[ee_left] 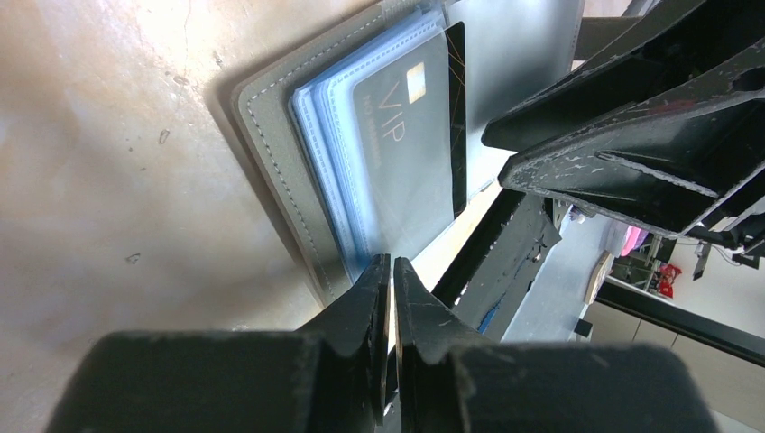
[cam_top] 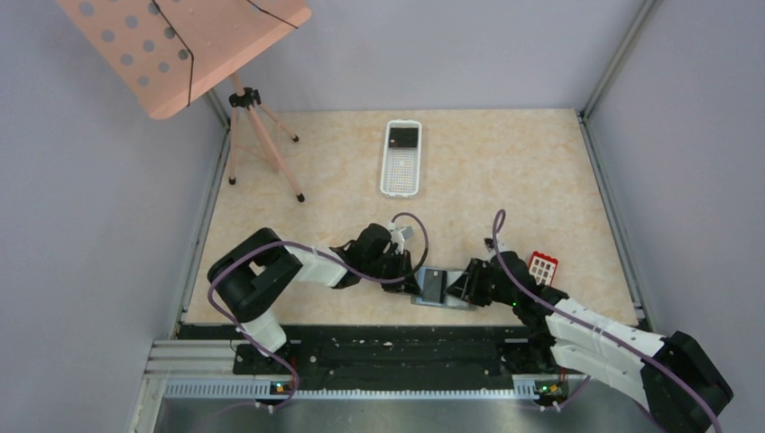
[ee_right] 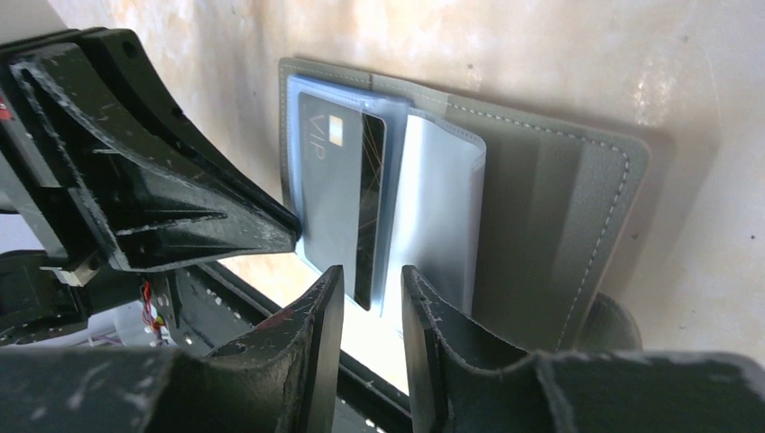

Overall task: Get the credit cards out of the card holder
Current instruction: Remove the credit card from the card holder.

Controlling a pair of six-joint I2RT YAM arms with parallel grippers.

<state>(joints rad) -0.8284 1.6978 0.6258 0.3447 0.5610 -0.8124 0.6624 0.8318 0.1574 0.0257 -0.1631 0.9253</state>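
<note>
1. Beige marbled surface (cam_top: 505,180), enclosed by plain grey walls (cam_top: 90,271).
2. Pink perforated board (cam_top: 180,45) on a tripod (cam_top: 257,135), far left corner.
3. White perforated basket (cam_top: 400,185), far centre, well apart from both arms; small dark item inside, too small to identify.
4. Card holder (ee_right: 541,207): grey, stitched border, lying open and flat close to the near edge of the surface, between the two hands.
5. Clear bluish sleeves (ee_right: 433,207), stacked inside the holder.
6. Dark card (ee_right: 334,189): marked "VIP", gold chip, in the top sleeve; one long edge exposed as a black strip beside the sleeve.
7. Small red object with white squares: on the surface just beyond the right arm.
8. Left hand (ee_left: 391,269): narrowed to a thin slit, tips at the holder's outer edge by the sleeves; cannot tell whether anything is pinched.
9. Right hand (ee_right: 368,280): narrow but parted, tips either side of the dark card's exposed end, clamped on nothing visible.
</note>
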